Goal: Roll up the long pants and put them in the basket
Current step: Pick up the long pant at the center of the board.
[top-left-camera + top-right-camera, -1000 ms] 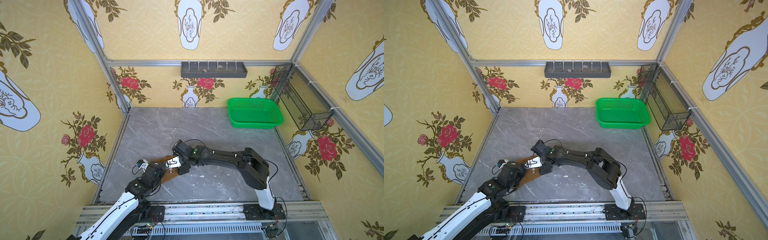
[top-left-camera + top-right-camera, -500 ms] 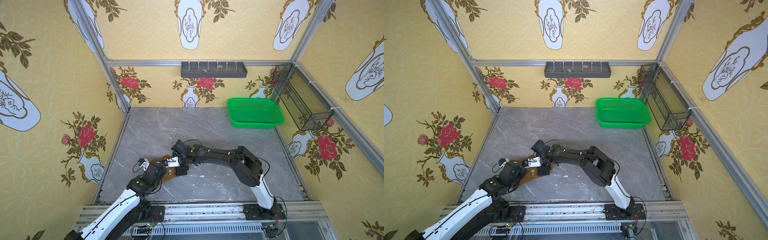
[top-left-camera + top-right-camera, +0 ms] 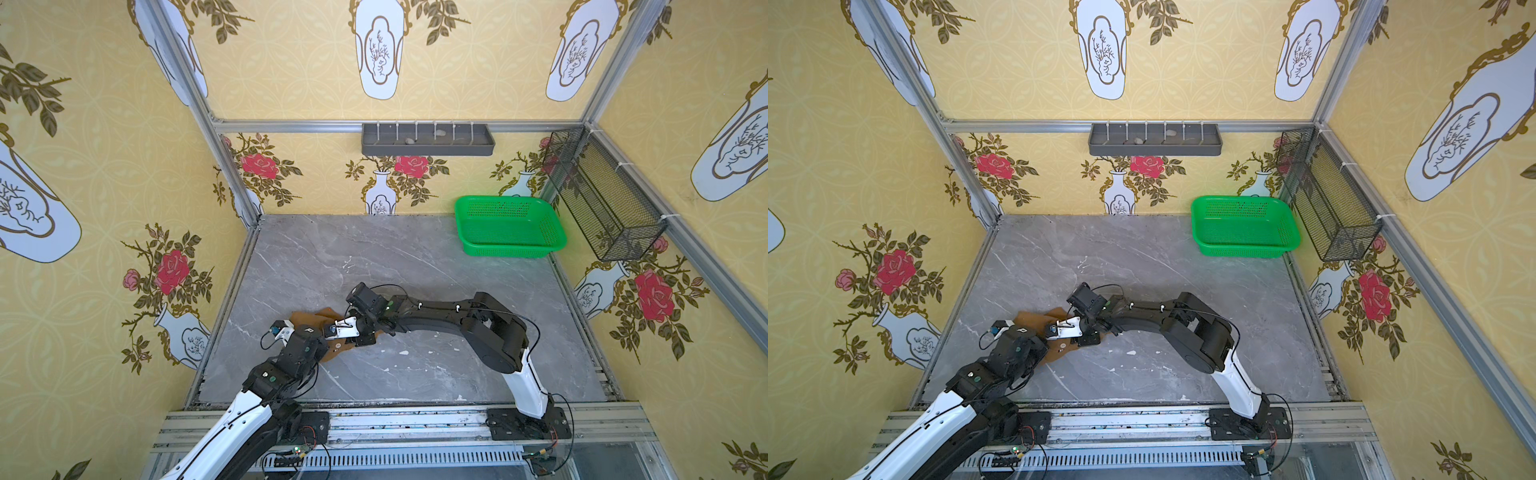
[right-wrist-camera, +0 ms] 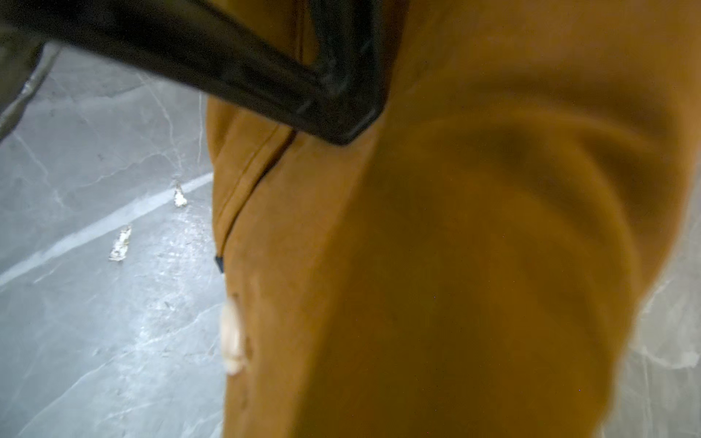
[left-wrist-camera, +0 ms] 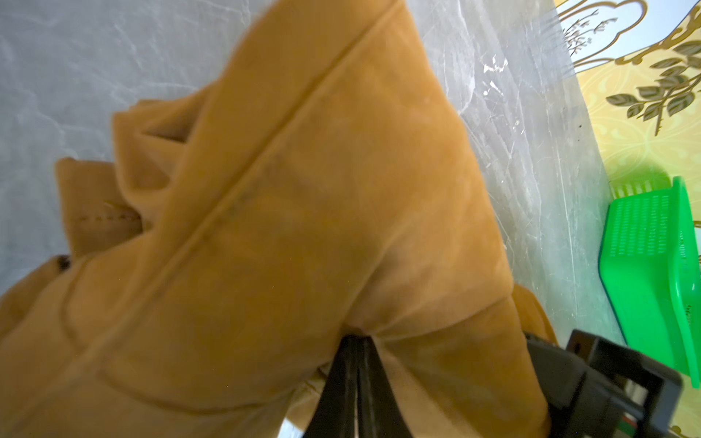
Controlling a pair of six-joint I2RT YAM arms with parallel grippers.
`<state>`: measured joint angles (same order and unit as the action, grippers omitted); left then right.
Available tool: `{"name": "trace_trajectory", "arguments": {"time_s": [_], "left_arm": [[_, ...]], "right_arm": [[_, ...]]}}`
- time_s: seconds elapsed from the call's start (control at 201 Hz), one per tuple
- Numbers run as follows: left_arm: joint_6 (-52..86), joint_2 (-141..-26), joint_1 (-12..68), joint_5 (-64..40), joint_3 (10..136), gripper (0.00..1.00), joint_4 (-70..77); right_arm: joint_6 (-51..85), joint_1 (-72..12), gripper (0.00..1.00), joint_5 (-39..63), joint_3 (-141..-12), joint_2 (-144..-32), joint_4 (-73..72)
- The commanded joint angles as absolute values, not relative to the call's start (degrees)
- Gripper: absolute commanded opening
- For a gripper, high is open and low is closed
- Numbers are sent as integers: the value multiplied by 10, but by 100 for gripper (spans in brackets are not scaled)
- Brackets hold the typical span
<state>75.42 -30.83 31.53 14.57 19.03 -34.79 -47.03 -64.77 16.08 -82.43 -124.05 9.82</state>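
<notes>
The long pants [image 3: 309, 319] lie bunched at eight o'clock on the surface [image 3: 415, 257]. The left claw [image 5: 356, 341] pinches a fold tight. The right claw [image 3: 360, 337] has eased in alongside, its spread hidden, probably regripping to roll.

Top views bright, edges bowed; right wrist view: long pants [image 4: 455, 265] blurred.

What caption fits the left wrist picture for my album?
Left gripper pinching the bunched-up brown long pants on the grey marble table, green basket beyond.
</notes>
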Motion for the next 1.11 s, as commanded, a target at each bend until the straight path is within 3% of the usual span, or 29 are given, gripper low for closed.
{"name": "trace_trajectory", "arguments": {"time_s": [0.0, 0.413, 1.101], "left_arm": [[753, -291, 316, 128, 202, 10, -496], [761, -164, 316, 164, 289, 12, -660], [773, -203, 316, 86, 235, 12, -585]], "right_arm": [[-497, -630, 0, 4, -788, -1264, 233], [-534, -535, 0, -173, -752, -1198, 240], [-656, -332, 0, -279, -715, -993, 141]]}}
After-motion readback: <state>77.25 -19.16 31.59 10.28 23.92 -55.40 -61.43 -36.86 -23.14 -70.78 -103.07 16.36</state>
